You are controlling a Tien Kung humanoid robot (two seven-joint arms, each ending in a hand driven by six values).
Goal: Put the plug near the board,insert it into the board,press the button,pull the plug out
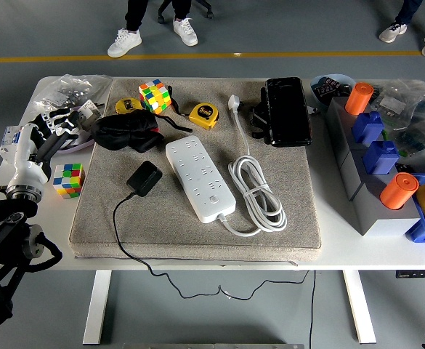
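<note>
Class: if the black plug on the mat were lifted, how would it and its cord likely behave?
The plug looks like a compact, boxy block, so it is probably rigid and unlikely to roll. Its thin cord curves loosely and droops off the mat, so it likely stays floppy and drags behind.

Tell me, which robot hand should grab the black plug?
The left hand, probably. It's the only hand fully in view, at the table's left edge, fingers relaxed and empty. The black plug lies on the mat's left part, beside the white power strip.
</note>
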